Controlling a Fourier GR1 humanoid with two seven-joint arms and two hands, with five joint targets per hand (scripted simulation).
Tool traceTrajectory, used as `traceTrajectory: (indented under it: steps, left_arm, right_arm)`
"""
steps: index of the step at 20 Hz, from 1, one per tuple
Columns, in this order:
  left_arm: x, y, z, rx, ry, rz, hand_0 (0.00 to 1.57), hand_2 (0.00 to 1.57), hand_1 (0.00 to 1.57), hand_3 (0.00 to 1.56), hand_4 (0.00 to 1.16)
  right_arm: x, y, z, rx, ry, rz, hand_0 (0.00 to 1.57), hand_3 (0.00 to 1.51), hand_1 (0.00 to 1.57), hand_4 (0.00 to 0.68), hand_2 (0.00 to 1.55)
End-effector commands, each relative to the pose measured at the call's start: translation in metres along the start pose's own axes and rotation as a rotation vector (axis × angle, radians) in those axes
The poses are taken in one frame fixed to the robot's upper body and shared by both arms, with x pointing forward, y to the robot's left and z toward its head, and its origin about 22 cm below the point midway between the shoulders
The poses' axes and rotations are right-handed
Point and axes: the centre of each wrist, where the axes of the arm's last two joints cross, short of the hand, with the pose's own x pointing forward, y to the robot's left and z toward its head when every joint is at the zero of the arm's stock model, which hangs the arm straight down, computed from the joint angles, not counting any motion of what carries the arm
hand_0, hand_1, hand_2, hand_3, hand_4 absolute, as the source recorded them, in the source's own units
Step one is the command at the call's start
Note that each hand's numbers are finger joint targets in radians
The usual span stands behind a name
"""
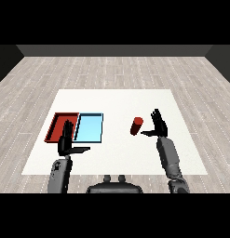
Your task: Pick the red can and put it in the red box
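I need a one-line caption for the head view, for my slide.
Open right hand beside the red can; left hand open near the red tray.

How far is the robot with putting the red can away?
Nothing is done yet: the red can stands on the white table, not in the red tray. In hand: the right robot hand is open just beside the can, not holding it. Left: grab it, carry it past the light blue tray and set it down.
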Motion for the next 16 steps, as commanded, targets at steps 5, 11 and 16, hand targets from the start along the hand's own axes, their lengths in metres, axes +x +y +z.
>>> traceTrajectory:
  steps: [5, 11, 16]
  left_arm:
    - [-0.008, 0.01, 0.007, -0.003, -0.012, 0.014, 0.0, 0.0, 0.0, 0.0, 0.0]
    - [0.012, -0.003, 0.005, -0.01, -0.017, 0.025, 0.0, 0.0, 0.0, 0.0, 0.0]
    - [0.017, 0.005, -0.002, 0.008, -0.015, 0.019, 0.0, 0.0, 0.0, 0.0, 0.0]
  right_arm:
    - [-0.031, 0.019, -0.003, 0.002, 0.043, -0.049, 0.0, 0.0, 0.0, 0.0, 0.0]
    - [-0.039, 0.028, -0.002, 0.003, 0.052, -0.088, 0.0, 0.0, 0.0, 0.0, 0.0]
    - [-0.041, 0.02, -0.011, 0.0, 0.055, -0.1, 0.0, 0.0, 0.0, 0.0, 0.0]
